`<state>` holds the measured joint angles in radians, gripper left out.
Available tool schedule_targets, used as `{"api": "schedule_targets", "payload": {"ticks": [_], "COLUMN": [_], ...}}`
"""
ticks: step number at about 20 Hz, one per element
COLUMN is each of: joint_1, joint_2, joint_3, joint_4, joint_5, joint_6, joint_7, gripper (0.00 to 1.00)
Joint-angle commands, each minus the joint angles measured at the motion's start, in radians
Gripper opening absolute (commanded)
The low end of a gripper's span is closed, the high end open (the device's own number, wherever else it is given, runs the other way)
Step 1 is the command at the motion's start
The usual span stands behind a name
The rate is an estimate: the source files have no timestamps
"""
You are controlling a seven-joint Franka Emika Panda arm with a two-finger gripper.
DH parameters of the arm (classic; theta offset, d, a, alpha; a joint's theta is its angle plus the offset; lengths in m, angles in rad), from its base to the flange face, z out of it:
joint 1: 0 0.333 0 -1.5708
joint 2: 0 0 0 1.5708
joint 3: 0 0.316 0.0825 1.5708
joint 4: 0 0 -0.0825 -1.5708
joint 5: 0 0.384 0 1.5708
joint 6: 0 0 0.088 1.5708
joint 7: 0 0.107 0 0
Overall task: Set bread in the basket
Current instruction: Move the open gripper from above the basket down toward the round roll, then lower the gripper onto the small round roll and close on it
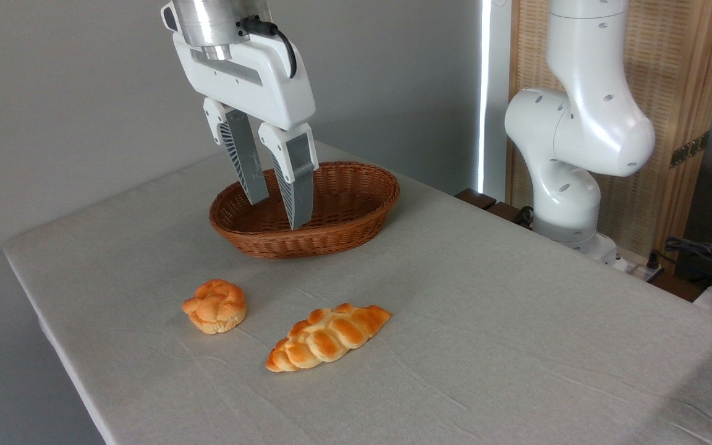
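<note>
The bread [215, 306], a small round knotted bun with a golden-orange top, lies on the grey tablecloth near the front left. Behind it stands the oval brown wicker basket [356, 213], with nothing visible inside. My gripper [279, 213] hangs in the air in front of the basket's left half, well above and behind the bun. Its two grey ribbed fingers [297, 185] point downward with a gap between them, open and holding nothing.
A longer braided oval loaf [328, 337] lies to the right of the bun. The table's left edge [53, 334] runs close to the bun. The arm's white base [569, 185] stands at the back right, beside a wooden screen.
</note>
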<state>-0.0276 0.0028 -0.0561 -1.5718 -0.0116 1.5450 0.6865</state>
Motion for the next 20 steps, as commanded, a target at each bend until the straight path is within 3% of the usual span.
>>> {"api": "schedule_targets", "payload": {"ticks": [1,6,13,20], "joint_1": [0.006,0.005,0.003,0.0], "joint_2": [-0.009,-0.01,0.002,0.051], "joint_3": [-0.007,-0.105,-0.211,-0.231], "joint_4": [-0.014,-0.102,-0.301,-0.366], "joint_5": [-0.01,-0.013,-0.001,-0.002], "joint_6": [0.01,0.174,0.573,0.665], "joint_7": [0.019,0.01,0.025,0.102], "gripper": [1.0,1.0,1.0,1.0]}}
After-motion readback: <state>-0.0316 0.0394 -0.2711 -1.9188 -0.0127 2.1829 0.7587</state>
